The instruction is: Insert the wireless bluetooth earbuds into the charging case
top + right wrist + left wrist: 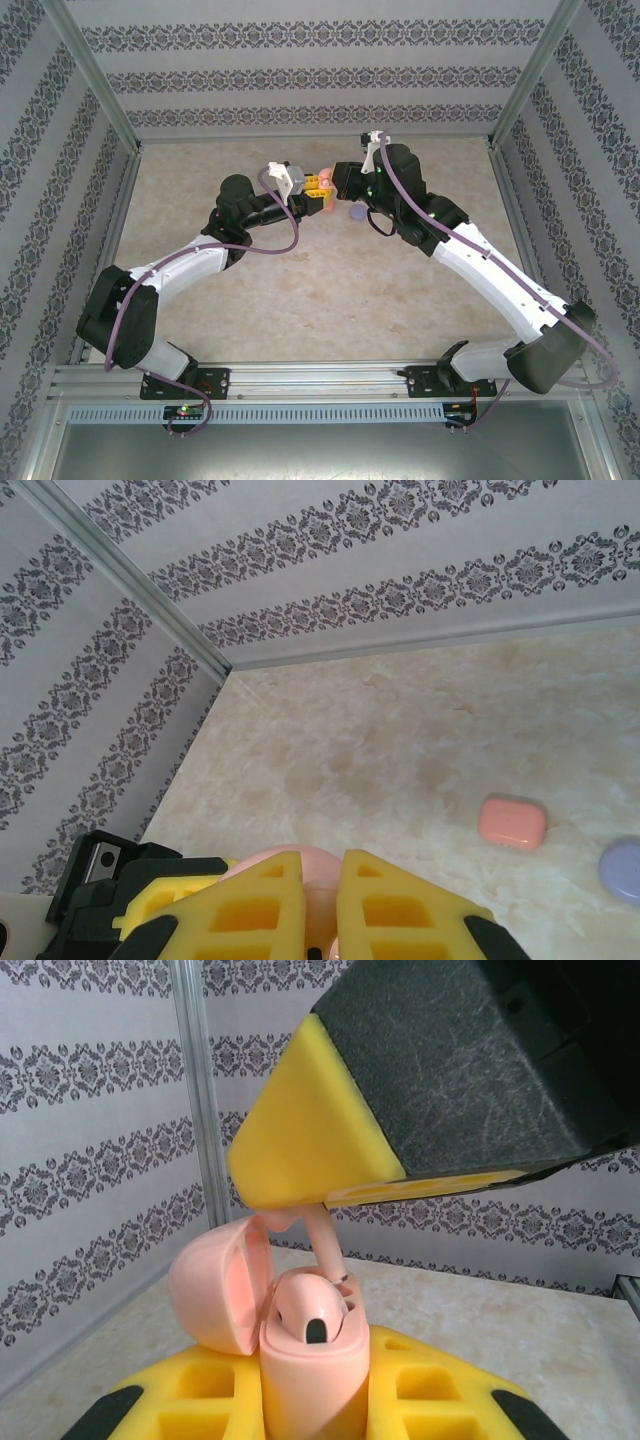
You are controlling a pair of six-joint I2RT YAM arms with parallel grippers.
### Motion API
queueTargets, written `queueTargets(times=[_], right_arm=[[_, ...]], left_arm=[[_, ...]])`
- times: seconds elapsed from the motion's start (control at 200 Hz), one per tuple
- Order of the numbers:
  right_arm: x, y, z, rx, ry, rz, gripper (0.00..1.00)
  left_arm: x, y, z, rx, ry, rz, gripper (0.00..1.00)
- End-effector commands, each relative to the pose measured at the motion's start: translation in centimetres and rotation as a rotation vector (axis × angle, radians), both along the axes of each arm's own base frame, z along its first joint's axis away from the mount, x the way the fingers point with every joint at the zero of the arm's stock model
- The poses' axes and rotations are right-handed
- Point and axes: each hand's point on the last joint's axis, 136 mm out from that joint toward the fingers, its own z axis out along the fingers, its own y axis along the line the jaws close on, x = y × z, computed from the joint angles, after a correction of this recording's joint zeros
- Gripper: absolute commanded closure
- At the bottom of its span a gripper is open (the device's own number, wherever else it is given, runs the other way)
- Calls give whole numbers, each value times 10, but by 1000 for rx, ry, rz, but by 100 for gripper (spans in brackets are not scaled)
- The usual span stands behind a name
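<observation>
smooth plastic case [310, 1385], matt foam fingers [300, 1130]

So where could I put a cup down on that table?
Bare table in the near middle and both back corners. Crowded at mid-back: the left gripper holds the pink case, the right gripper an earbud over it, purple case beside.

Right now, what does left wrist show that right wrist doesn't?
Left wrist: the pale pink case stands open, lid swung left, clamped in the left gripper. One earbud is seated in it. A second earbud reaches down to the case from under a yellow finger above.
Right wrist: a closed coral case and a purple case lie apart on the table.
Both: the right gripper, the pink case, the table, the patterned wall.
</observation>
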Motion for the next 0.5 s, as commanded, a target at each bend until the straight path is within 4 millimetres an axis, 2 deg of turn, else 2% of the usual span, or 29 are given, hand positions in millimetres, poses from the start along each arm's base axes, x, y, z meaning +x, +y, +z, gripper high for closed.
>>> queueTargets(times=[0.0,0.495], right_arm=[[5,2,-8,3,10,-13,88],[0,7,-24,-81,2,-16,90]], left_arm=[[-16,-7,37,-38,-107,-40,100],[-17,-7,42,-42,-116,-33,100]])
